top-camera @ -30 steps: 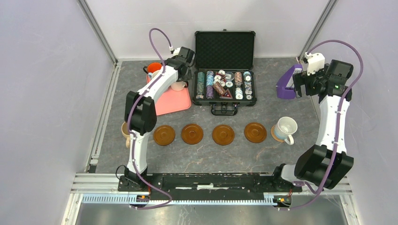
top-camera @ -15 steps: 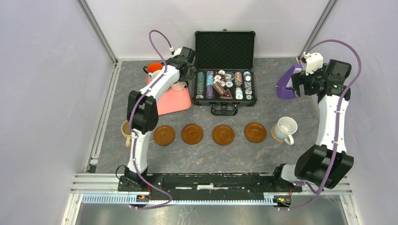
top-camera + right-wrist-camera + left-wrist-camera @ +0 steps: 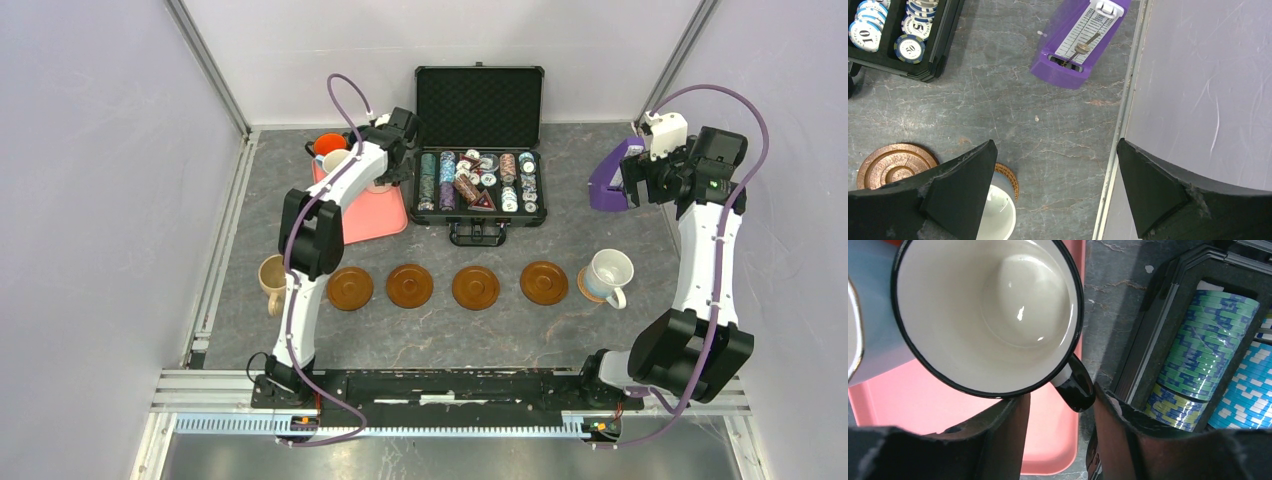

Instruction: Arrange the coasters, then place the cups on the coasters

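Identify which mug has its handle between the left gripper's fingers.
The white mug with the dark rim on the pink tray: its black handle lies between the left gripper's fingers. The orange mug and tan mug stand clear of it.

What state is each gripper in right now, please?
Left gripper: open, jaws astride the handle of the dark-rimmed mug, not gripping.
Right gripper: open, empty.

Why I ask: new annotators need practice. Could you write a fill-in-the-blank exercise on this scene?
1. The left gripper straddles the handle of the dark-rimmed mug, which stands on the ___ tray.
2. ___ brown coasters lie bare in a row.
3. The white mug sits on the woven coaster at the row's ___ end.
4. The right gripper hovers with its jaws ___.
Missing words: pink; four; right; open.
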Controlling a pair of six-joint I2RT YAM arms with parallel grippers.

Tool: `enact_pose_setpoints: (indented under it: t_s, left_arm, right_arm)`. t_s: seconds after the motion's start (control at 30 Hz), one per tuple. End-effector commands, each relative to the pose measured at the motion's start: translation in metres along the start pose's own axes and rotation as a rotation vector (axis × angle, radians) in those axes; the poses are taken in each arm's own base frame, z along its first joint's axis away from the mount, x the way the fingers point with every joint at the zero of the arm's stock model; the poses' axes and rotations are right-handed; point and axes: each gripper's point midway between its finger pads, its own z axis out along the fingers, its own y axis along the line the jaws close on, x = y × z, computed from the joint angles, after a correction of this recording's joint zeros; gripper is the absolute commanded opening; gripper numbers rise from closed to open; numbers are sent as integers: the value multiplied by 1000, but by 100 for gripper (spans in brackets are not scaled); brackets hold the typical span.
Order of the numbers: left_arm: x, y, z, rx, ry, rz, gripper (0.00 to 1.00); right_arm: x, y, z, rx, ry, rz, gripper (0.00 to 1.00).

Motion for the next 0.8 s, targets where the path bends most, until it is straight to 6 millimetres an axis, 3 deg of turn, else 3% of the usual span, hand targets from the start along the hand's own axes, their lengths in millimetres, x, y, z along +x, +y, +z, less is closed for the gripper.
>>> enact_pose_setpoints:
  t_s: [0.0, 0.27, 0.47, 0.53, 0.67, 0.77]
  left_arm:
    - [-17, 6, -4, 9, -35, -99, 52]
    - [-8, 17, -20, 16, 2, -96, 33]
    - [8, 30, -28, -5, 51, -75, 29]
    - [13, 31, -28, -6, 61, -69, 33]
    - [8, 35, -21, -35, 41, -47, 51]
    - [-3, 33, -16, -32, 5, -27, 53]
  right_arm:
    - [-6, -2, -6, 26, -26, -5, 98]
    - [-5, 1, -6, 25, -30, -4, 98]
    - [-6, 0, -5, 24, -37, -3, 98]
    - [-6, 1, -5, 21, -37, -1, 98]
    - [-4, 4, -3, 13, -34, 3, 98]
    - [-3, 5, -2, 10, -33, 5, 98]
